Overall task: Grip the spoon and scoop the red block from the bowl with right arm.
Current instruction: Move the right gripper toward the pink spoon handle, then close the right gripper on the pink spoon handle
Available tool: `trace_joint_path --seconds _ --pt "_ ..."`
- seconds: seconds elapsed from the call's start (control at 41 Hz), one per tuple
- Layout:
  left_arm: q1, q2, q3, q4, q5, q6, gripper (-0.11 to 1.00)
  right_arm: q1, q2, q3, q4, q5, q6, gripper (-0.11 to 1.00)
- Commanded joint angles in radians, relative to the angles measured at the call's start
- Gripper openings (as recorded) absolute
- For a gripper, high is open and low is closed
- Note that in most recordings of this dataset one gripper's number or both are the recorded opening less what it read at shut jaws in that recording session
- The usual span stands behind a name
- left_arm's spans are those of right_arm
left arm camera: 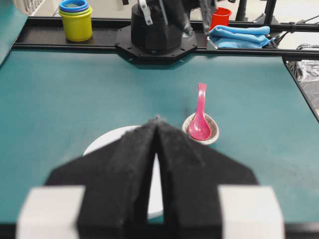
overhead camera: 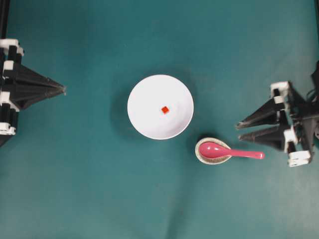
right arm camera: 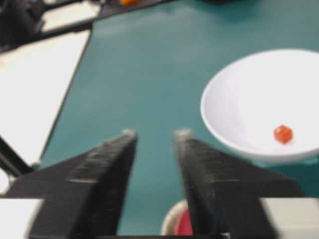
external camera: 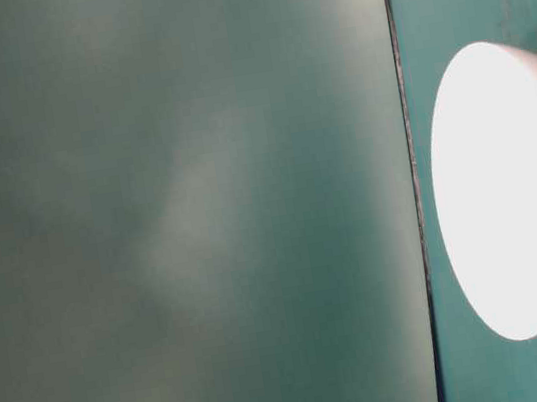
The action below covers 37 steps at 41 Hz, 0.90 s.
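Surface: teal mat tabletop (overhead camera: 89,189). Centre: large round plain white bowl (overhead camera: 144,124), holding a tiny red-orange cube (overhead camera: 165,110) near its middle. Just right of the bowl in the overhead view: small speckled teardrop rest dish (overhead camera: 205,158), with the glossy pink-magenta soup spoon (overhead camera: 230,152) resting scoop-down in it, handle pointing toward the right gripper (overhead camera: 238,129). Right gripper: fingers parted, holding nothing, near the handle tip. Left gripper (overhead camera: 64,90): fingers pressed together, well apart from the bowl.
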Motion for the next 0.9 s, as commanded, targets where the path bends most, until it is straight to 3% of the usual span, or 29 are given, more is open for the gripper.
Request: trace_joint_path --seconds 0.0,0.122,0.365,0.463,0.536,0.682,0.877 --pt "-0.003 0.002 -0.026 0.003 -0.005 -0.008 0.00 0.037 0.052 -0.005 0.049 -0.091 0.003 0.50" --pt "-0.002 0.002 -0.026 0.003 -0.006 -0.012 0.00 0.104 0.132 0.028 0.147 -0.202 0.003 0.47" --pt "-0.003 0.002 -0.025 0.003 -0.005 -0.012 0.00 0.336 0.316 0.097 0.459 -0.431 0.002 0.47" --pt "-0.003 0.002 -0.026 0.003 -0.005 -0.011 0.00 0.430 0.387 0.098 0.580 -0.463 0.002 0.47" --pt "-0.002 0.000 -0.026 0.002 -0.002 -0.011 0.00 0.482 0.434 0.094 0.637 -0.465 0.002 0.47" --pt "-0.002 0.002 -0.026 0.002 0.015 -0.012 0.00 0.549 0.495 0.071 0.673 -0.457 0.002 0.47" --pt "-0.002 0.002 -0.026 0.003 0.017 -0.012 0.00 0.554 0.549 0.057 0.675 -0.377 -0.044 0.47"
